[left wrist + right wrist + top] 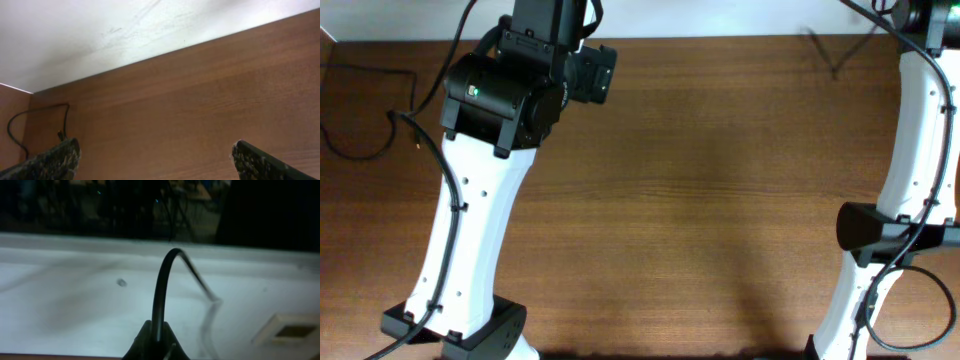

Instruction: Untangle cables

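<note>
My right gripper is shut on a thin black cable, which arches up out of the fingers and bends down to the right. In the overhead view this gripper is raised at the top right corner, mostly cut off. The cable trails left from it and casts a thin shadow on the table. My left gripper is open wide and empty above bare wood near the table's far edge. In the overhead view it is at the top left. Another thin black cord with a small plug lies far left.
The wooden table ends at a white wall along the back. The thin black cord loops over the table's left edge. The white arm links stand at the left and right. A pale box lies beyond the right gripper.
</note>
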Controlling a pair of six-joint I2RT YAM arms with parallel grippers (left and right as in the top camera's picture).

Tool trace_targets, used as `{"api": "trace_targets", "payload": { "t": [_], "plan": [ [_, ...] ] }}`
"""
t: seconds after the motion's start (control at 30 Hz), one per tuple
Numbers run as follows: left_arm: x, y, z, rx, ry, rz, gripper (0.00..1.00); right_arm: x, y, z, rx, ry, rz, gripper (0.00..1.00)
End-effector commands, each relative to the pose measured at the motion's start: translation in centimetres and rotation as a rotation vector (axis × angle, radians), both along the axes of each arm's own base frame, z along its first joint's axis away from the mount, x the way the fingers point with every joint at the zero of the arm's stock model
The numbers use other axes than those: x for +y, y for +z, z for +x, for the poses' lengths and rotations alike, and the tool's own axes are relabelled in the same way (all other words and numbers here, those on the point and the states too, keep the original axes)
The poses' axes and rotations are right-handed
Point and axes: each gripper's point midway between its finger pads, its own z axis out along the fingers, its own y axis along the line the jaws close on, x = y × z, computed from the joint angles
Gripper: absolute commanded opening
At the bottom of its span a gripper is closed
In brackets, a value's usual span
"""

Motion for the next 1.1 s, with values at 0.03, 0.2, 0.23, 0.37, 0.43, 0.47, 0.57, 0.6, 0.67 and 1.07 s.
{"api": "trace_targets", "payload": {
  "t": [0.03, 0.2, 0.23, 0.37, 0.43, 0.47, 0.57, 0.6, 0.67, 1.07],
  "plan": [
    [0.7, 1.3, -0.7, -0.029, 0.023, -0.012, 0.99, -1.2, -11.0, 3.6, 0.231, -0.018, 0.041, 0.04],
    [0.8, 1.1, -0.9, -0.021, 0.023, -0.008, 0.99, 1.6, -27.6, 4.9, 0.583, 0.05, 0.083, 0.04],
    [0.8, 1.1, -0.9, -0.018, 0.023, -0.007, 0.99, 2.0, -31.0, 4.6, 0.649, 0.064, 0.098, 0.04],
    [0.8, 1.0, -1.0, -0.014, 0.023, -0.006, 0.99, 1.0, -37.7, 3.4, 0.763, 0.051, 0.123, 0.04],
    [0.8, 0.9, -1.0, -0.01, 0.023, -0.004, 0.99, -0.4, -40.0, 2.9, 0.785, 0.028, 0.135, 0.04],
    [0.8, 0.9, -1.0, -0.01, 0.023, -0.004, 0.99, -0.9, -40.5, 2.7, 0.79, 0.02, 0.138, 0.04],
    [0.9, 0.9, -1.1, -0.008, 0.023, -0.003, 0.99, -3.1, -42.0, 2.2, 0.8, -0.015, 0.155, 0.04],
    [0.9, 0.9, -1.1, -0.008, 0.023, -0.003, 0.99, -3.5, -42.1, 2.2, 0.797, -0.021, 0.157, 0.04],
    [0.9, 0.8, -1.1, -0.005, 0.023, -0.002, 0.99, -4.1, -42.0, 2.3, 0.788, -0.028, 0.156, 0.04],
    [2.9, 1.7, -0.8, -0.053, 0.115, 0.069, 0.99, 2.4, -27.2, 3.8, 0.53, 0.202, 0.049, 0.99]
  ]
}}
